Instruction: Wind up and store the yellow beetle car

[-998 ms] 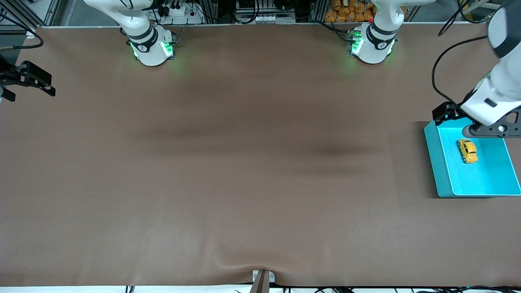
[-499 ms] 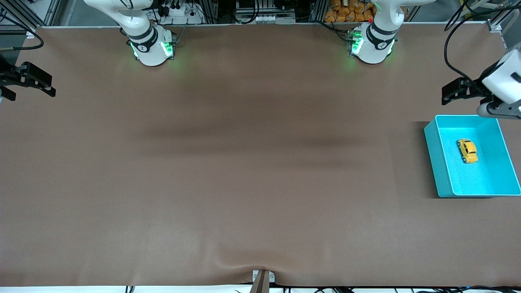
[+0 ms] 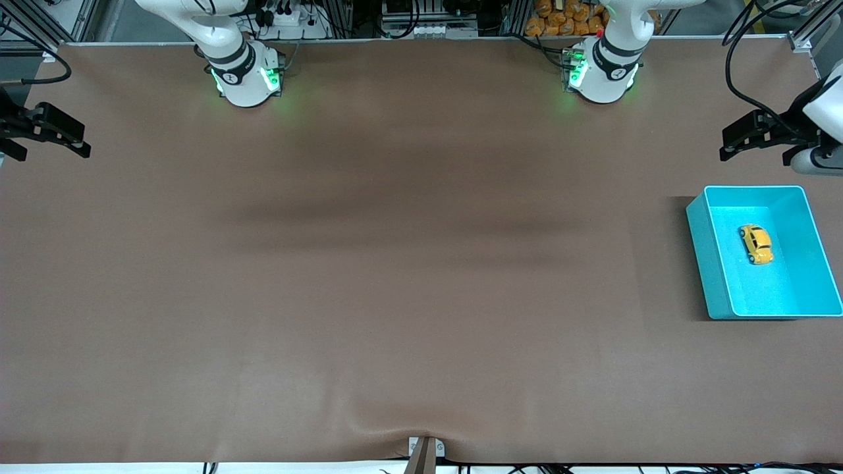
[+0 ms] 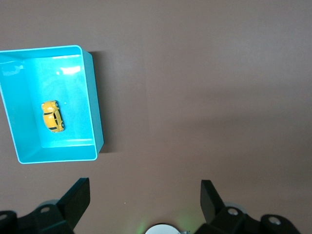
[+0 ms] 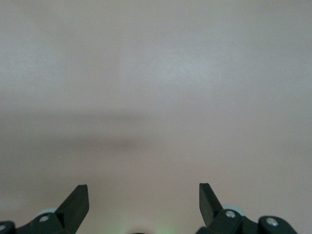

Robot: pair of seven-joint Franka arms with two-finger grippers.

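Observation:
The yellow beetle car (image 3: 756, 243) (image 4: 52, 116) lies on its wheels inside the turquoise bin (image 3: 699, 263) (image 4: 95, 107), at the left arm's end of the table. My left gripper (image 4: 145, 187) hangs open and empty high over bare table beside the bin, toward the robots' bases; its hand (image 3: 811, 158) shows at the edge of the front view. Over the right arm's end of the table, my right gripper (image 5: 144, 187) is also open, with only bare table under it. That arm waits, its black end (image 3: 46, 128) at the edge of the front view.
The brown table cover (image 3: 408, 276) stretches between the two arm bases (image 3: 245, 76) (image 3: 602, 72) and the front edge. A small metal clamp (image 3: 425, 451) sits at the middle of the front edge.
My left gripper has pulled up and away from over the bin toward the robots' side. The car stays in the bin. The right arm has not moved.

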